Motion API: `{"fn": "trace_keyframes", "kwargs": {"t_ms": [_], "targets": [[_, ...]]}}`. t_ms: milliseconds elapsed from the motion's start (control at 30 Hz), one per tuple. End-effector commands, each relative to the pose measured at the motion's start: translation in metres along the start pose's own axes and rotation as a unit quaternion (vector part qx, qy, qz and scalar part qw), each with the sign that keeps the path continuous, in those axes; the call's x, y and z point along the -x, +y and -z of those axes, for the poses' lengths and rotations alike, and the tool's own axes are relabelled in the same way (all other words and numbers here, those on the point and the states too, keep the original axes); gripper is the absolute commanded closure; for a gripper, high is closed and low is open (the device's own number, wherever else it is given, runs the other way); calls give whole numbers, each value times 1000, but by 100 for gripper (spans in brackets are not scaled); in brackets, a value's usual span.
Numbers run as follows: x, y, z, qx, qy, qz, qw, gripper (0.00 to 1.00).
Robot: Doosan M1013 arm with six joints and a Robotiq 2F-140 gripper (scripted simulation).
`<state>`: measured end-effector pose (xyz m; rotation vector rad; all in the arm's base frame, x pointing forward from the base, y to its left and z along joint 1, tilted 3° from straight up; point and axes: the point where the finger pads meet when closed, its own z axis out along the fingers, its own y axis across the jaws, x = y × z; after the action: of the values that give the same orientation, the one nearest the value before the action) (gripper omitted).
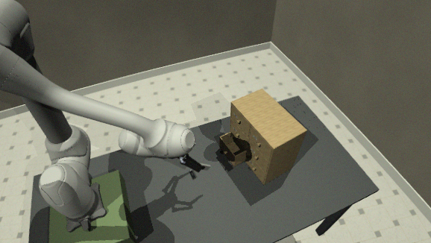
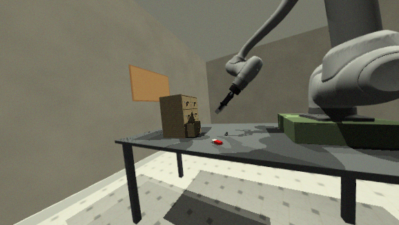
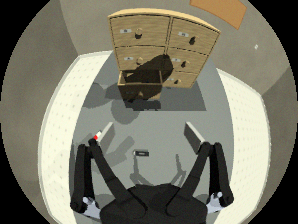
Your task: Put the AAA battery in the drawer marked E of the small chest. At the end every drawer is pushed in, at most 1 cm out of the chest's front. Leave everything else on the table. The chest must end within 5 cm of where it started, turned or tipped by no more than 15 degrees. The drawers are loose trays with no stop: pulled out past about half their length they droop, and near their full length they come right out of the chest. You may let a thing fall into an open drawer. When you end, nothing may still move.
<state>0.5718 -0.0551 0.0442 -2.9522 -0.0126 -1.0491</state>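
The small chest (image 1: 285, 160) (image 2: 171, 117) (image 3: 141, 25) stands upright with two columns of three drawers. In the wrist view its bottom left drawer (image 3: 132, 91) (image 2: 192, 130) is pulled out, and the others look pushed in. The letters are too small to read. The inside of the pulled-out drawer is partly in shadow. A small dark cylinder, seemingly the AAA battery (image 1: 192, 174) (image 2: 226, 133) (image 3: 142, 153), lies on the table in front of the chest. My gripper (image 3: 149, 129) (image 2: 217, 110) is wide open and empty, above the table, between the arm's base and the chest.
A small red and white object (image 2: 217, 141) (image 3: 96, 136) lies on the table, left of the battery in the wrist view. The arm's base stands on a green block (image 1: 112, 186) (image 2: 321, 132). The dark table (image 1: 321, 186) (image 2: 262, 153) carries everything; the chest's far side is near its edge.
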Motion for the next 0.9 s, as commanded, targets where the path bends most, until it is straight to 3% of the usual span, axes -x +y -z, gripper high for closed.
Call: {"fn": "trace_keyframes", "kwargs": {"t_ms": [0,567,867], "targets": [[-1,0,1,-16,-25,-1,1000,0],[-3,0,3,-16,-73,-1,997,0],[-5,0,5,-16,-117,0,993,0]]}}
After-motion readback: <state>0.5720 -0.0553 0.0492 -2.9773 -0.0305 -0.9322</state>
